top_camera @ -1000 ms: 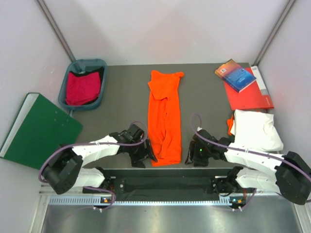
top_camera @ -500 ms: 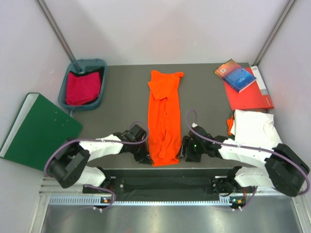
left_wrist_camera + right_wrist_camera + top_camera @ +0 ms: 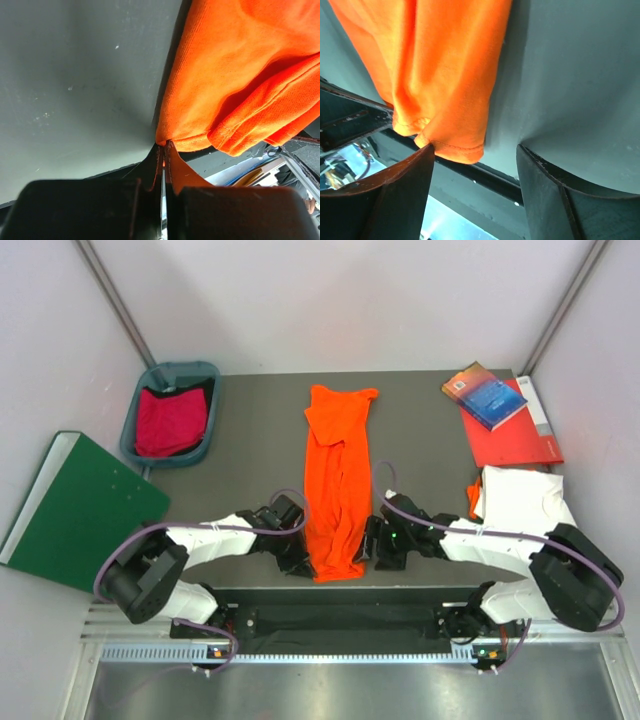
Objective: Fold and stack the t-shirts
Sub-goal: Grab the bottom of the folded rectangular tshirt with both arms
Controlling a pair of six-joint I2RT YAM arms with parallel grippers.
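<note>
The orange t-shirt lies as a long narrow strip down the middle of the table, its hem at the near edge. My left gripper is at the hem's left corner. In the left wrist view, the left gripper is shut, with the orange t-shirt pinched at the jaw tips. My right gripper is at the hem's right corner. In the right wrist view, the right gripper stands open and straddles that corner of the orange t-shirt. One fingertip touches the hem.
A folded white t-shirt lies at the right, with a bit of orange under its left edge. A teal bin at the back left holds a crimson t-shirt. A green board leans at the left. A blue book lies on a red one.
My left gripper has shut on the hem's left corner. The right gripper has slid left up to the right corner and opened wider.
</note>
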